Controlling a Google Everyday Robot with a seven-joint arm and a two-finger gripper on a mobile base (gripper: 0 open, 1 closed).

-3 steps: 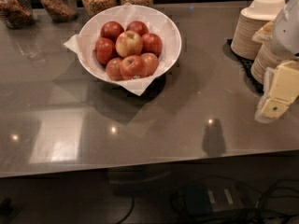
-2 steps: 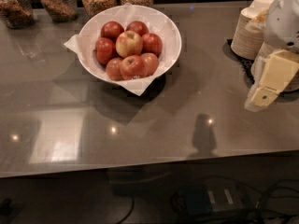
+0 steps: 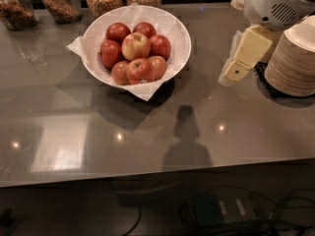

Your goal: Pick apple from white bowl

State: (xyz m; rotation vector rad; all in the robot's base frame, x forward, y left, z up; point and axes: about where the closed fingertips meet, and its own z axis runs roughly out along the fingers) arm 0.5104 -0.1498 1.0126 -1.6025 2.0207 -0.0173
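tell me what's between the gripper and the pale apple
Camera view: from the gripper at right, bare countertop, the white bowl rim, then a red apple beside the apple.

Blush-cream apple (image 3: 136,45), red apples (image 3: 118,32), white bowl (image 3: 183,39), cream hand (image 3: 232,74) at right

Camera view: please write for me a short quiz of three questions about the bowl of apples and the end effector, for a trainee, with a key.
1. True or false: the end effector hangs to the right of the white bowl in the camera view and does not touch it.
2. Where is the apple, the palest one?
A) on top of the red apples, near the middle of the bowl
B) buried at the bottom, out of sight
C) outside the bowl
3. Fill in: the bowl is lined with a white paper ____.
Key: 1 true; 2 A; 3 napkin.
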